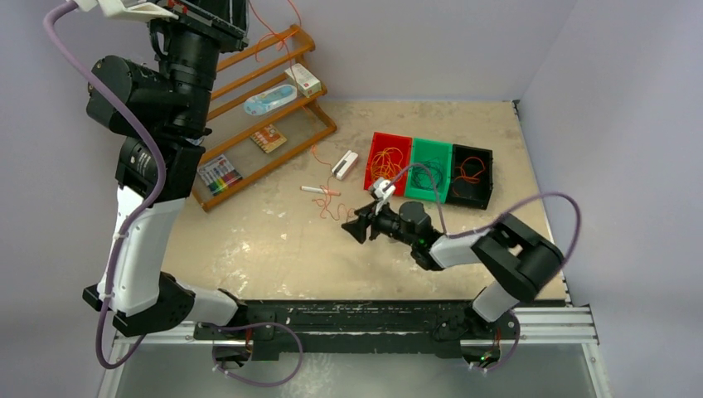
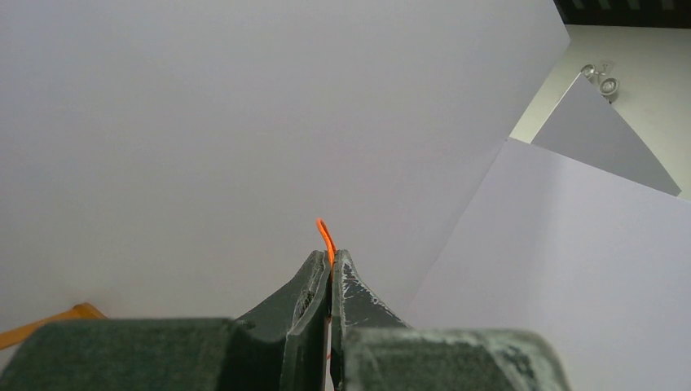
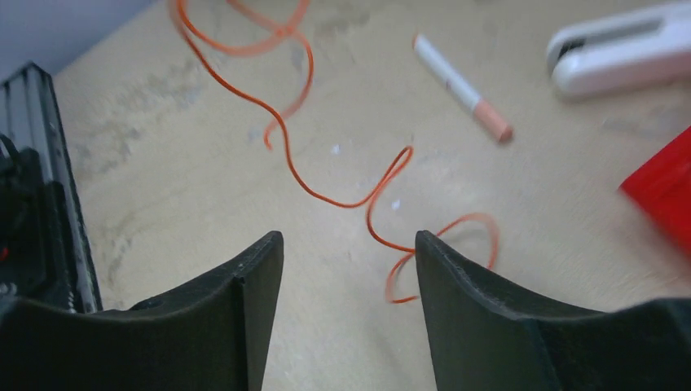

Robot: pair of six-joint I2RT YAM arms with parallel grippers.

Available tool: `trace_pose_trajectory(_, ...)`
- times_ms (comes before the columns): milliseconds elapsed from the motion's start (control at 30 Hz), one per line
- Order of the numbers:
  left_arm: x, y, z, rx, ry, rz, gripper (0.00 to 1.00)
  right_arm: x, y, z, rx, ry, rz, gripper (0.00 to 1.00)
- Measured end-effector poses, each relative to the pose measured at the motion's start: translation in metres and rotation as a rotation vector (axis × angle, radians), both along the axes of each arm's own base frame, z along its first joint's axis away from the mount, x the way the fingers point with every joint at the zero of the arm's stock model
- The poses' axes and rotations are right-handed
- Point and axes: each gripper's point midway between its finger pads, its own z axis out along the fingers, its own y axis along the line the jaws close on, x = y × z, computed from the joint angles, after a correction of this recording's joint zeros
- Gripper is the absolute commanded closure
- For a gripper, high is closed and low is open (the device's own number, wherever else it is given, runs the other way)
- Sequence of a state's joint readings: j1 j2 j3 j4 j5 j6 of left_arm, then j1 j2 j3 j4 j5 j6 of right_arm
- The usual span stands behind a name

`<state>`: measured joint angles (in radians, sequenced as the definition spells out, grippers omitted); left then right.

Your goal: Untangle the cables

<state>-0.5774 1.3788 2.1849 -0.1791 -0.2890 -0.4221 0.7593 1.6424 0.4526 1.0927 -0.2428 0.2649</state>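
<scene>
Our left gripper is clenched on a thin orange cable, held high in front of the wall. Our right gripper stands released, jaws apart, low over a curling orange wire lying on the tabletop near a white pen.

No legible text, label, brand or number on any item in view.

Soft, even light fills all three views, bright without glare. The counter carries only faint, soft-edged shadows. In the left wrist view a ceiling lamp shows at the upper right, and the walls read pale and flat. In the right wrist view the orange cable blurs toward the top edge, as does the pen.
</scene>
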Motion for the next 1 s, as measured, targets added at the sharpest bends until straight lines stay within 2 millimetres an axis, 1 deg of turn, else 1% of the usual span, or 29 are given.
trace_pose_trajectory(33,0.001,-0.001,-0.001,0.002,0.002,-0.001,1.0,0.001,0.0,0.014,0.022,-0.031,-0.003,0.32)
trace_pose_trajectory(167,0.003,-0.003,-0.002,0.007,0.006,-0.003,1.0,0.006,-0.006,0.085,0.111,-0.196,-0.036,0.24)
trace_pose_trajectory(267,0.003,-0.003,-0.002,0.007,0.005,-0.005,1.0,0.007,-0.015,0.117,0.136,-0.274,-0.064,0.18)
trace_pose_trajectory(400,0.005,-0.005,-0.005,0.011,0.008,-0.008,1.0,0.011,-0.021,0.149,0.139,-0.35,-0.095,0.17)
trace_pose_trajectory(500,0.007,-0.007,-0.008,0.016,0.014,-0.011,1.0,0.021,-0.014,0.176,0.145,-0.404,-0.093,0.17)
trace_pose_trajectory(567,0.008,-0.008,-0.01,0.02,0.018,-0.012,1.0,0.028,-0.005,0.195,0.162,-0.444,-0.085,0.17)
trace_pose_trajectory(600,0.009,-0.009,-0.01,0.021,0.02,-0.013,1.0,0.033,0.003,0.206,0.174,-0.467,-0.07,0.17)
trace_pose_trajectory(633,0.009,-0.009,-0.011,0.023,0.022,-0.013,1.0,0.036,0.009,0.213,0.183,-0.481,-0.061,0.17)
trace_pose_trajectory(700,0.01,-0.01,-0.012,0.024,0.024,-0.014,1.0,0.043,0.027,0.224,0.201,-0.506,-0.014,0.16)
trace_pose_trajectory(733,0.01,-0.01,-0.012,0.024,0.024,-0.014,1.0,0.048,0.035,0.225,0.205,-0.511,0.006,0.16)
trace_pose_trajectory(833,0.009,-0.009,-0.012,0.023,0.023,-0.014,1.0,0.058,0.059,0.221,0.203,-0.515,0.068,0.16)
trace_pose_trajectory(933,0.008,-0.008,-0.011,0.021,0.02,-0.015,1.0,0.067,0.078,0.217,0.201,-0.516,0.112,0.17)
trace_pose_trajectory(1000,0.007,-0.008,-0.01,0.02,0.019,-0.016,1.0,0.073,0.088,0.217,0.203,-0.524,0.138,0.2)
